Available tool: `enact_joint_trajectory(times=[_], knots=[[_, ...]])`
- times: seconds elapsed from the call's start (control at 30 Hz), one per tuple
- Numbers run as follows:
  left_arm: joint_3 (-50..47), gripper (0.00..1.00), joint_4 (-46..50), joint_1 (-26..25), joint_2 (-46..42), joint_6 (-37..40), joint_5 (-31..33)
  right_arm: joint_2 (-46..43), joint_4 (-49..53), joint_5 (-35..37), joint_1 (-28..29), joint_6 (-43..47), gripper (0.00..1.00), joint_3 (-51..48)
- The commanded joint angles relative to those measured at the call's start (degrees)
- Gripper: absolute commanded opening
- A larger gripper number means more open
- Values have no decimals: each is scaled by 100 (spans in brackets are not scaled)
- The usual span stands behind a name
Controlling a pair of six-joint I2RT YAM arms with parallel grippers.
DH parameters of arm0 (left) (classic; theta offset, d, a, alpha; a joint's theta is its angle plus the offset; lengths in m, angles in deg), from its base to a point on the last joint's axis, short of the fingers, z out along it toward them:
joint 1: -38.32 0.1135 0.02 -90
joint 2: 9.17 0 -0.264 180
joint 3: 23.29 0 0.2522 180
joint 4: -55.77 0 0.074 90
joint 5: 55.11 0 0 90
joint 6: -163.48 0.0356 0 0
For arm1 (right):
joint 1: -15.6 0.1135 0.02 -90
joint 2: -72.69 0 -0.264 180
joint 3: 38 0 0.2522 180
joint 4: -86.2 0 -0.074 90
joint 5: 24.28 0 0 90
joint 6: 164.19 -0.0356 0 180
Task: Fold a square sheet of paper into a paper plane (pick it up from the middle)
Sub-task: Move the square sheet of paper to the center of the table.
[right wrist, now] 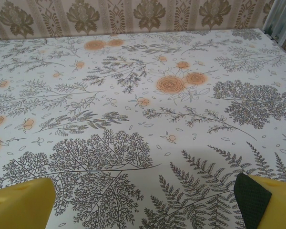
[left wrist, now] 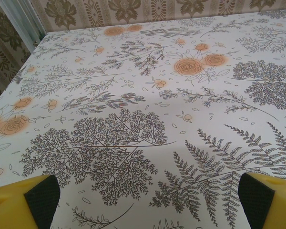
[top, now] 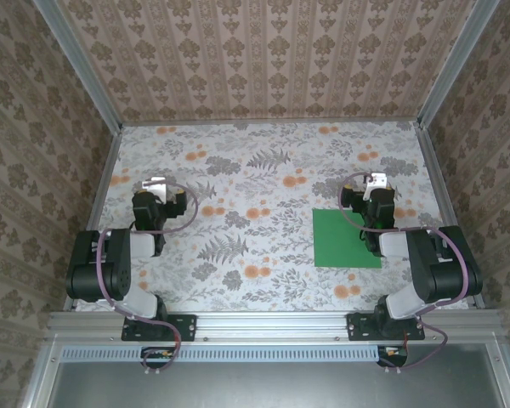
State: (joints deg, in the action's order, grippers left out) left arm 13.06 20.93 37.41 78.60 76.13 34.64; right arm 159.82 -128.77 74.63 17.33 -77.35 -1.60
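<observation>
A flat bright green square sheet of paper [top: 344, 239] lies on the flower-patterned table [top: 263, 170], right of centre and partly under my right arm. My right gripper [top: 374, 181] hovers just beyond the sheet's far right corner, open and holding nothing. In the right wrist view its yellow fingers [right wrist: 269, 202] stand wide apart over bare tablecloth [right wrist: 143, 119]. My left gripper [top: 155, 184] sits on the left side of the table, open and empty, far from the paper. Its yellow fingers [left wrist: 264, 198] frame bare cloth [left wrist: 143, 114] in the left wrist view. No paper plane shape is visible; the sheet is unfolded.
Patterned walls [top: 263, 51] with aluminium frame posts [top: 76, 64] enclose the table on three sides. A metal rail [top: 272, 323] with both arm bases runs along the near edge. Open tablecloth stretches between the two arms.
</observation>
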Motion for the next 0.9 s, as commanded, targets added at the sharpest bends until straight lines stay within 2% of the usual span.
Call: enact_joint_trajectory(times=[0.0, 0.23, 0.3, 0.47, 0.53, 0.63, 0.77, 0.87], knots=[[102, 100, 70, 50, 17, 22, -101, 59, -119, -82, -36, 8, 100, 38], [93, 100, 47, 54, 4, 16, -90, 41, -152, -91, -42, 13, 100, 1], [67, 100, 38, 47, -56, -60, 154, -19, -151, -102, -42, 25, 100, -9], [45, 100, 584, 47, -725, -260, 656, -1167, 1174, 295, -33, -112, 100, 240], [232, 100, 1280, 22, -1068, -412, 978, -1716, 2007, 651, -33, -413, 100, 488], [650, 100, 2543, 14, -1557, -828, 1240, -2319, 3871, 935, -25, -1253, 100, 1157], [1347, 100, 4188, -101, -2067, -1471, 1236, -2661, 5723, 339, -25, -2272, 100, 1836], [1932, 100, 5293, -231, -2235, -2205, 909, -2771, 6241, -449, 8, -2845, 100, 1849]])
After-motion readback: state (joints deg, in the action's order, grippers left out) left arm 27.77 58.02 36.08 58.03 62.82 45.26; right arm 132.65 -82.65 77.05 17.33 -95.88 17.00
